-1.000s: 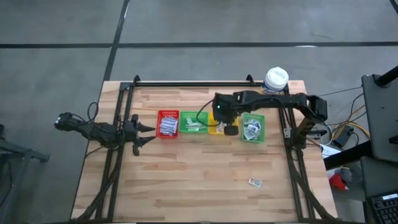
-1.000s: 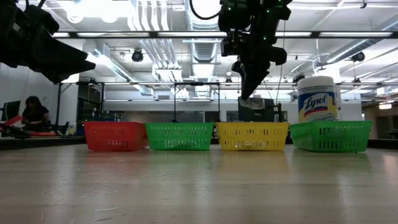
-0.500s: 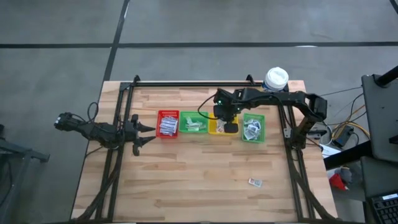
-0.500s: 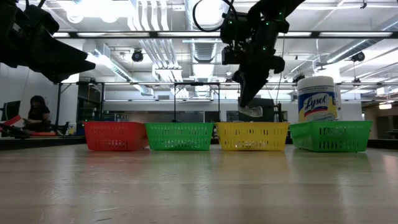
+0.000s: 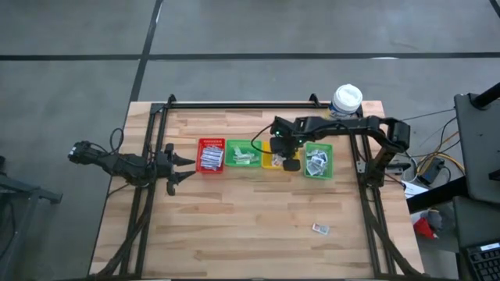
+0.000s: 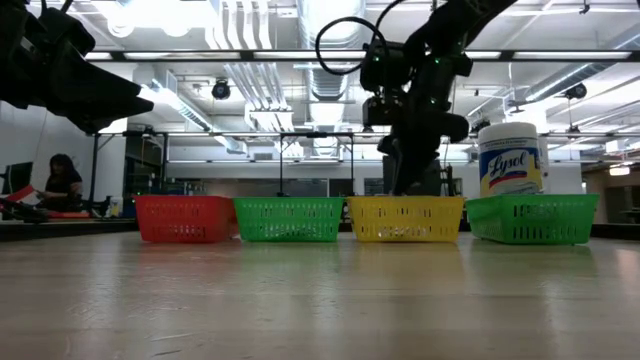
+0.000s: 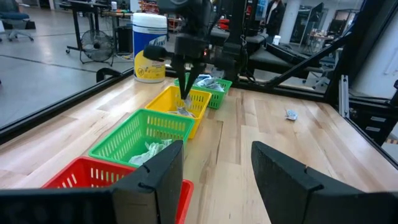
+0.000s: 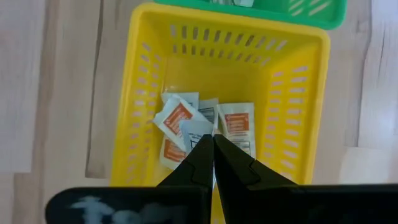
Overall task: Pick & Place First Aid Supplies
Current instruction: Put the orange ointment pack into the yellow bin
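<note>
High view: right pincer (image 5: 290, 162) over the yellow tray (image 5: 273, 158); left pincer (image 5: 184, 165) spread, waiting aside. Right wrist view: fingers pressed together on what looks like a pale packet (image 8: 196, 130) — placing step; next, release. One packet on the worktop (image 5: 319, 228) remains.

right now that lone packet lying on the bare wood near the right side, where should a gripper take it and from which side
The loose packet lies flat on the table with nothing touching it, so come straight down from above and pinch across its shorter width, fingers on its two long edges. It looks thin and slightly crumpled; a raised edge would likely give the best bite.
</note>
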Controlling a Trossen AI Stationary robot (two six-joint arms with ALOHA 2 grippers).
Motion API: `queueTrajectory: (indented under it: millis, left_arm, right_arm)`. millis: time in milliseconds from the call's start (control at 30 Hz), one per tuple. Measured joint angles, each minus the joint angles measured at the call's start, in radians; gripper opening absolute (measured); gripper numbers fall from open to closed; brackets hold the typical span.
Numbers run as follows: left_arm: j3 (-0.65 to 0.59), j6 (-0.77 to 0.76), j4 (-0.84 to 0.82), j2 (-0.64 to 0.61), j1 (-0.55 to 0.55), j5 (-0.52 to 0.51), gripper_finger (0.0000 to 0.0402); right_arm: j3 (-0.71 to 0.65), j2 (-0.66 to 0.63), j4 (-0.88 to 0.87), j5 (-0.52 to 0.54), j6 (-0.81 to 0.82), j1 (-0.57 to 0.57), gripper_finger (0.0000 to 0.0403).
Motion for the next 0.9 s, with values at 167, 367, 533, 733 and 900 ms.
queueTrajectory:
  millis: [167, 367, 533, 733, 900]
  left_arm:
    - [0.000, 0.000, 0.000, 0.000, 0.000, 0.000, 0.0188]
    - [0.000, 0.000, 0.000, 0.000, 0.000, 0.000, 0.0188]
    - [0.000, 0.000, 0.000, 0.000, 0.000, 0.000, 0.0188]
    - [0.000, 0.000, 0.000, 0.000, 0.000, 0.000, 0.0188]
    - [0.000, 0.000, 0.000, 0.000, 0.000, 0.000, 0.0188]
  right_arm:
    - [-0.035, 0.000, 0.062, 0.000, 0.002, -0.001, 0.0008]
    - [-0.043, 0.000, 0.077, 0.009, 0.016, 0.000, 0.0008]
    - [-0.045, 0.000, 0.077, 0.018, 0.015, 0.000, 0.0008]
    - [-0.045, 0.000, 0.077, 0.037, 0.016, 0.000, 0.0009]
    - [-0.045, 0.000, 0.076, 0.037, 0.020, 0.000, 0.0036]
